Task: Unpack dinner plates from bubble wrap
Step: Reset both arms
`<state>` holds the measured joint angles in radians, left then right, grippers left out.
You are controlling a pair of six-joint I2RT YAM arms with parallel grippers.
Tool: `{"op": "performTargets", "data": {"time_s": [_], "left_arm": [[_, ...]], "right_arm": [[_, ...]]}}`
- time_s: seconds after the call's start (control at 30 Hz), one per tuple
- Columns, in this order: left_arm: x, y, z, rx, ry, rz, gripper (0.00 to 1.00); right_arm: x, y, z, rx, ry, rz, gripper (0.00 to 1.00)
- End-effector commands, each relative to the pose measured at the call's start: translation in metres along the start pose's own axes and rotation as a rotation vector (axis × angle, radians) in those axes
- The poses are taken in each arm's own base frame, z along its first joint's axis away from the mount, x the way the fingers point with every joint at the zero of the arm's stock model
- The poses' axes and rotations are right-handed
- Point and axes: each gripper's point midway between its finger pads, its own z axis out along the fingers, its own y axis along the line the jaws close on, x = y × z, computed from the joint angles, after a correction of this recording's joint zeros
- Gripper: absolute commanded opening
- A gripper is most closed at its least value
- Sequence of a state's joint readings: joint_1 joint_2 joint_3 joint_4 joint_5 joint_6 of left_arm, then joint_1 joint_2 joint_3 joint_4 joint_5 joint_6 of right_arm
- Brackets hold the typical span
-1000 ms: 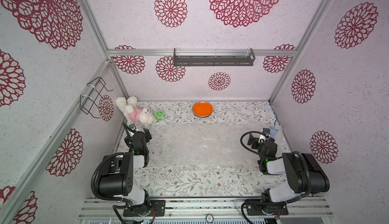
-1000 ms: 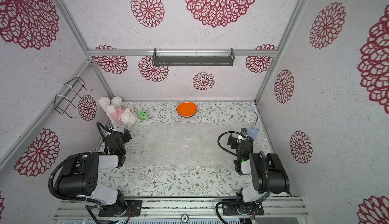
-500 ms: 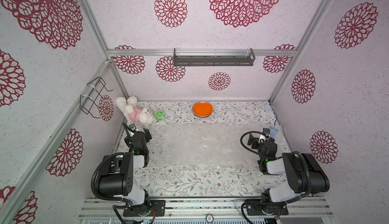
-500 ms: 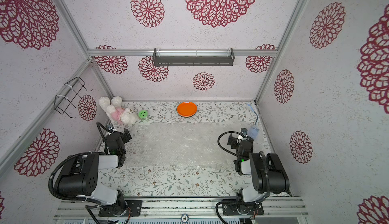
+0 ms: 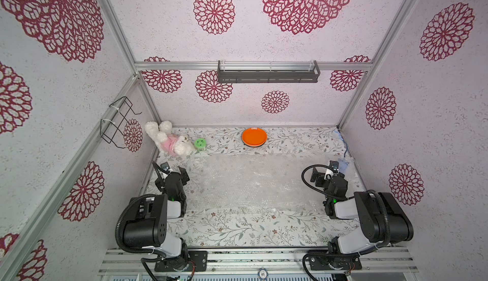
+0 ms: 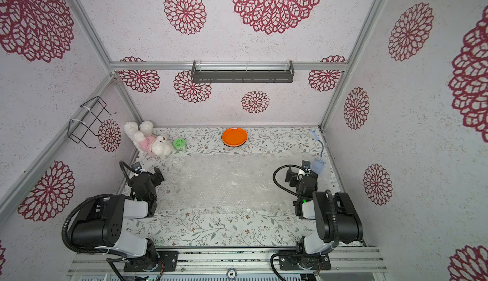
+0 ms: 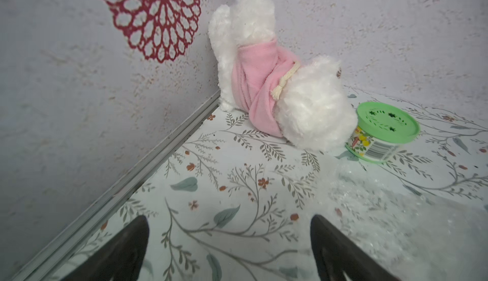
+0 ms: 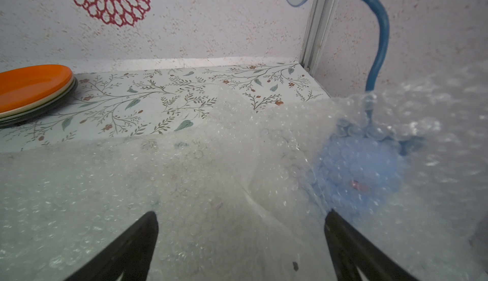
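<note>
Left fingers point(image 7: 124, 253) and right fingers point(image 8: 132, 250) spread, empty; your clear bubble wrap sheet point(image 5: 250, 184) lies between them, long axis crosswise; orange-topped plate stack point(image 5: 254, 137) beyond.

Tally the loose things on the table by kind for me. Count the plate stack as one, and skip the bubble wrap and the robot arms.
Plate stack, orange on top: 1
Plush toy: 1
Green-lidded tub: 1
Blue gooseneck lamp: 1
Total: 4
</note>
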<state>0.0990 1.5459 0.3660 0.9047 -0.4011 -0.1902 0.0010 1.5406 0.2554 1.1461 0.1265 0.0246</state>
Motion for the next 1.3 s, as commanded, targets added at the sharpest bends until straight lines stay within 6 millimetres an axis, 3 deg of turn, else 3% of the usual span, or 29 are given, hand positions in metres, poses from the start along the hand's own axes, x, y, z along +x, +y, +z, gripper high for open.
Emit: {"op": "performTargets", "data": {"time_s": [0.0, 0.57, 0.67, 0.7, 0.77, 0.83, 0.87, 1.27], "left_arm": [[-0.015, -0.006, 0.004, 0.016, -0.028, -0.003, 0.97], [-0.014, -0.011, 0.004, 0.021, -0.017, 0.021, 0.97], [-0.022, 0.014, -0.031, 0.000, -0.159, -0.088, 0.97], [-0.021, 0.020, -0.035, 0.007, -0.172, -0.122, 0.97], [-0.016, 0.015, -0.020, 0.011, -0.122, -0.105, 0.97], [-0.015, -0.005, 0.006, 0.030, -0.036, -0.025, 0.97], [-0.013, -0.013, 0.006, 0.013, -0.007, 0.038, 0.97], [-0.012, -0.022, 0.003, 0.060, -0.011, 0.052, 0.97]], "right_arm": [[-0.013, 0.003, 0.001, -0.010, -0.043, -0.007, 0.99], [-0.014, 0.003, 0.001, -0.010, -0.045, -0.007, 0.99], [-0.014, 0.003, 0.001, -0.010, -0.045, -0.007, 0.99], [-0.013, 0.003, 0.001, -0.010, -0.043, -0.007, 0.99], [-0.013, 0.003, 0.001, -0.009, -0.043, -0.008, 0.99], [-0.014, 0.003, 0.001, -0.010, -0.045, -0.007, 0.99], [-0.014, 0.003, 0.001, -0.010, -0.044, -0.007, 0.99], [-0.014, 0.003, 0.001, -0.010, -0.046, -0.007, 0.99]]}}
